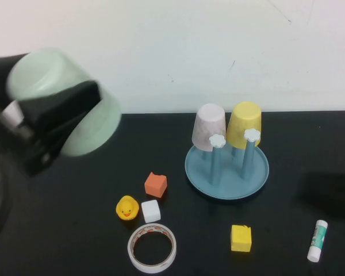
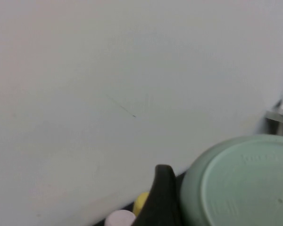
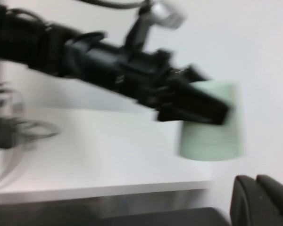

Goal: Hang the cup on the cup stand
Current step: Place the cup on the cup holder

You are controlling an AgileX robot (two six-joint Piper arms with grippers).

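Observation:
My left gripper (image 1: 66,118) is shut on the mint-green cup (image 1: 75,109) and holds it upside down, high above the table's left side, left of the cup stand (image 1: 227,185). The cup's base fills the lower right corner of the left wrist view (image 2: 245,183) beside a black finger (image 2: 162,200). The stand is a light-blue dish with two bare posts topped by white flower caps (image 1: 217,140). A pinkish-white cup (image 1: 210,126) and a yellow cup (image 1: 244,123) hang on its rear posts. My right gripper (image 3: 262,200) is shut and empty.
On the black table in front of the stand lie an orange block (image 1: 155,184), a yellow duck (image 1: 127,208), a white block (image 1: 151,211), a tape roll (image 1: 152,248), a yellow block (image 1: 241,238) and a glue stick (image 1: 317,241).

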